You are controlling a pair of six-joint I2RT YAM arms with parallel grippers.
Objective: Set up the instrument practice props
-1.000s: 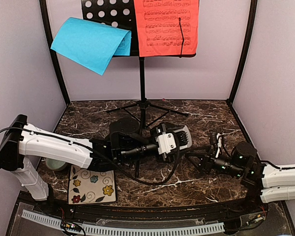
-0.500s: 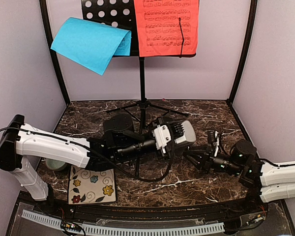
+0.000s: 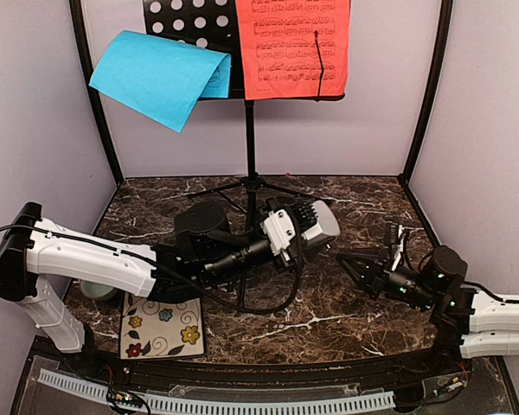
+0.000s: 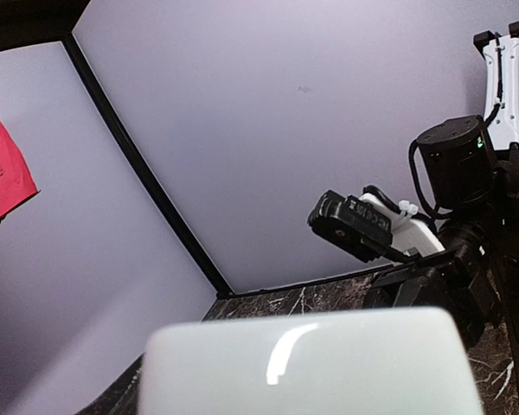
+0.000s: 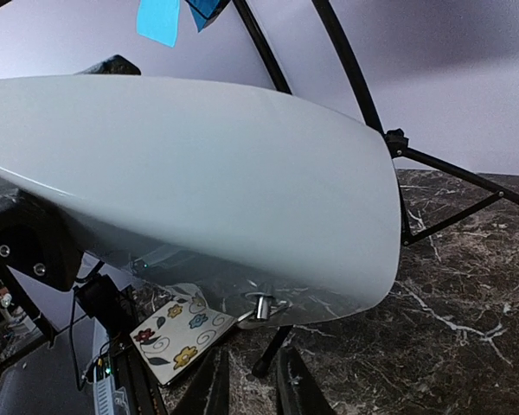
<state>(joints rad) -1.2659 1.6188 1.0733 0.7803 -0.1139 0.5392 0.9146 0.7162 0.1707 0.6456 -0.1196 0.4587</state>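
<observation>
Top external: the black perforated-metal music stand [image 3: 250, 147] rises at the back of the marbled table [image 3: 346, 322]. The left gripper [image 3: 301, 218] clasps the small whitish pyramid metronome [image 3: 323, 226], tilted, near the tripod legs. Level its base before lowering. The right gripper [image 3: 353, 262], narrowed, grips nothing.

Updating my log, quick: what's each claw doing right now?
Left claw: closed on the metronome.
Right claw: slightly open, empty.

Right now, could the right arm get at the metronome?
Probably yes. The metronome, held up in the left gripper, sits just ahead of the right gripper, and nothing visible stands between them.
</observation>
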